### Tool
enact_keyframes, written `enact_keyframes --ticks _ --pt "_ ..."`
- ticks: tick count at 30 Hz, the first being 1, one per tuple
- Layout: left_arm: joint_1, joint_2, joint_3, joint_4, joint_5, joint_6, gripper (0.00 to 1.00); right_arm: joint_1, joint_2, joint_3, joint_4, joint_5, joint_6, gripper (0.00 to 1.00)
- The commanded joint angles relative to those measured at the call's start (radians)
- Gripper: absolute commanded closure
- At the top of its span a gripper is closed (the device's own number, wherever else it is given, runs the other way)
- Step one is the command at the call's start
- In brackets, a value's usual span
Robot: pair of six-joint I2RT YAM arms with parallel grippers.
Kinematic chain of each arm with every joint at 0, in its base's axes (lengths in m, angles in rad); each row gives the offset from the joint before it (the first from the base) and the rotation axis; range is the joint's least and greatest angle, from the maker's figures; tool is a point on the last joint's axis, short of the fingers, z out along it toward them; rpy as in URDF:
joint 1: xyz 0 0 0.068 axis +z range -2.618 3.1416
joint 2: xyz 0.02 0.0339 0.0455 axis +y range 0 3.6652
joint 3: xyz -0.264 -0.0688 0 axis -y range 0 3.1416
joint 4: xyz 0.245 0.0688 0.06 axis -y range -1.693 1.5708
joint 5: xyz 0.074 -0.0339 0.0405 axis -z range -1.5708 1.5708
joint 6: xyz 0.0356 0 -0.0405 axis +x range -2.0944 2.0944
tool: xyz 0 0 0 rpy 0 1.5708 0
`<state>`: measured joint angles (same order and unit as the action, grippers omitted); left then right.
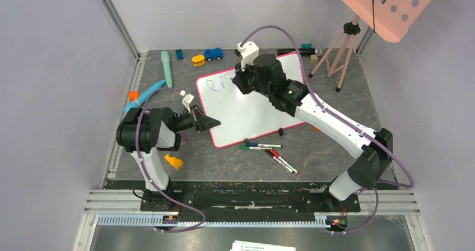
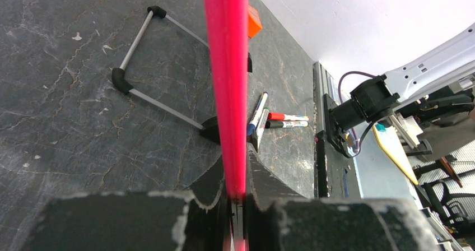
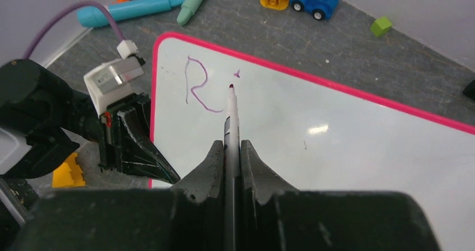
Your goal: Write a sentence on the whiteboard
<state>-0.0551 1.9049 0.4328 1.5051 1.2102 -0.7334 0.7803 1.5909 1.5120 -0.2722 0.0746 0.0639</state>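
The whiteboard (image 1: 255,108), white with a pink-red rim, lies tilted on the dark table. My left gripper (image 1: 208,122) is shut on its left rim (image 2: 227,83). My right gripper (image 1: 240,82) is shut on a purple marker (image 3: 231,114) held over the board's upper left part (image 3: 336,133), its tip close to the board; I cannot tell if it touches. The sentence (image 3: 197,84) stands as a purple "R" with a small mark beside it, also seen in the top view (image 1: 215,85).
Several spare markers (image 1: 269,152) lie by the board's near edge, also in the left wrist view (image 2: 275,120). Toys lie at the back: a blue car (image 1: 213,54), a yellow piece (image 1: 198,60), a teal stick (image 1: 166,64). A tripod (image 1: 338,49) with a salmon perforated panel (image 1: 392,4) stands back right.
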Motion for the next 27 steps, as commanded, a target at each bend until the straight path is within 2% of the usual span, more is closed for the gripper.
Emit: enact_keyframes --ticks 1,13,27 --pt "-0.027 0.017 -0.014 0.052 0.058 0.088 0.98 -0.015 -0.065 0.078 0.01 -0.018 0.036 1.0" --pt "-0.026 0.023 -0.01 0.052 0.057 0.088 0.98 -0.03 -0.107 -0.061 0.062 0.03 0.075 1.0" --pt "-0.026 0.025 -0.006 0.052 0.052 0.085 0.98 -0.038 -0.077 -0.093 0.07 0.026 0.069 1.0"
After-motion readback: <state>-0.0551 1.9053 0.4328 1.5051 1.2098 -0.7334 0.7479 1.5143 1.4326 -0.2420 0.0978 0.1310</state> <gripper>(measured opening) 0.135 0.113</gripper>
